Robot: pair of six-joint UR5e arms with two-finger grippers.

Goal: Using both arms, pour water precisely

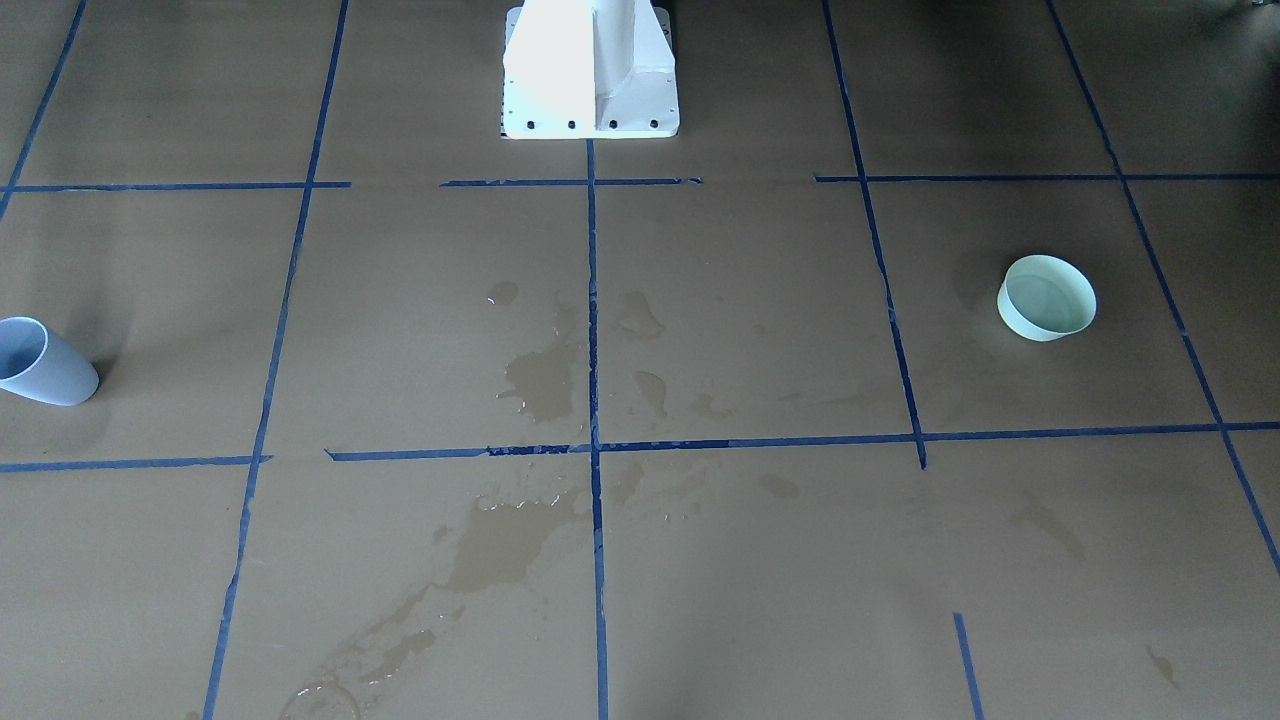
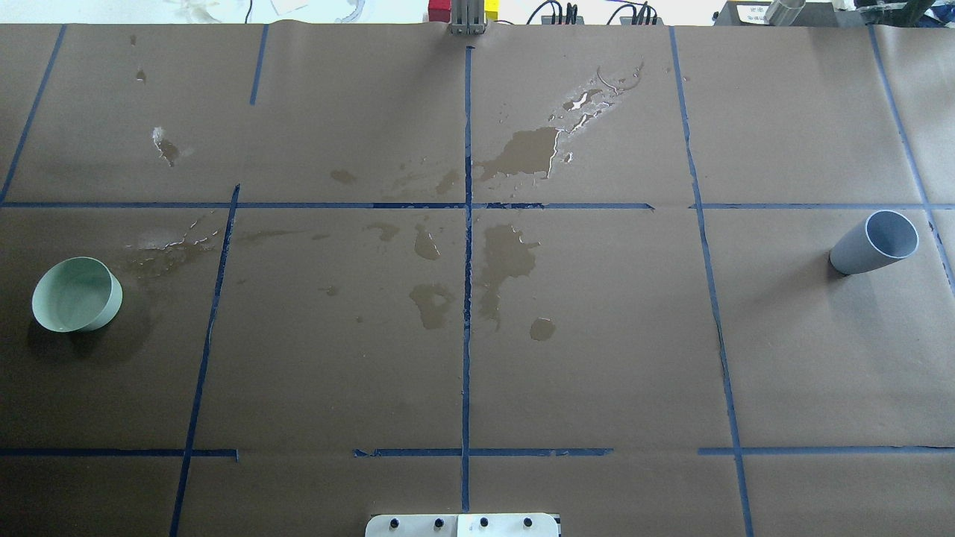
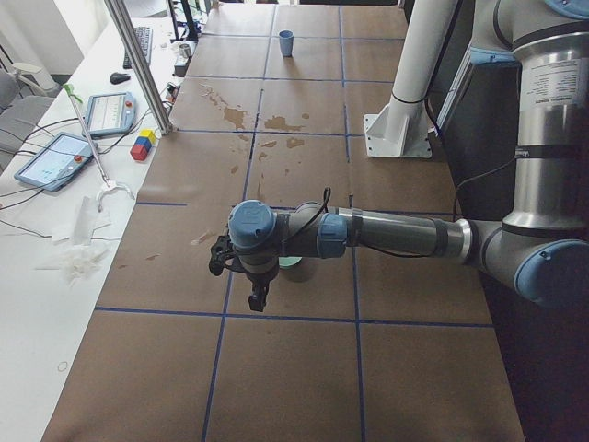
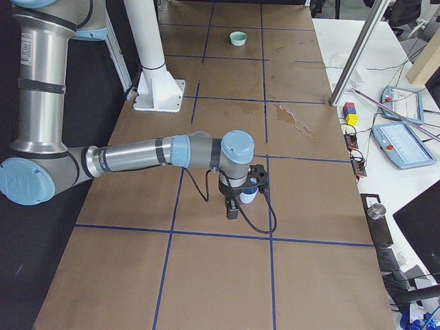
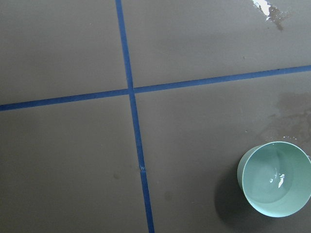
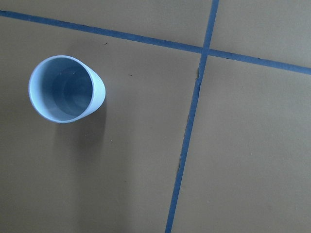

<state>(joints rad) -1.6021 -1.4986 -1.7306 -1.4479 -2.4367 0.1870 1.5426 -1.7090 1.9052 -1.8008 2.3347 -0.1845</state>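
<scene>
A mint-green bowl [image 2: 77,294] [image 1: 1046,298] stands on the brown paper on my left side. Water [image 5: 278,179] glints on its bottom in the left wrist view. A blue-grey cup [image 2: 873,244] [image 6: 65,89] stands upright on my right side; whether it holds water I cannot tell. My left gripper [image 3: 256,293] hangs over the table beside the bowl [image 3: 296,266], which the arm half hides. My right gripper [image 4: 237,206] hangs close by the cup [image 4: 249,196]. Both grippers show only in the side views, so I cannot tell whether they are open or shut.
Wet stains and small puddles [image 2: 507,257] spread across the middle of the paper, with more toward the far edge [image 2: 533,149]. Blue tape lines form a grid. The white pedestal [image 1: 590,75] stands at the robot's edge. A metal post [image 3: 138,64] and coloured blocks [image 3: 143,145] are at the far side.
</scene>
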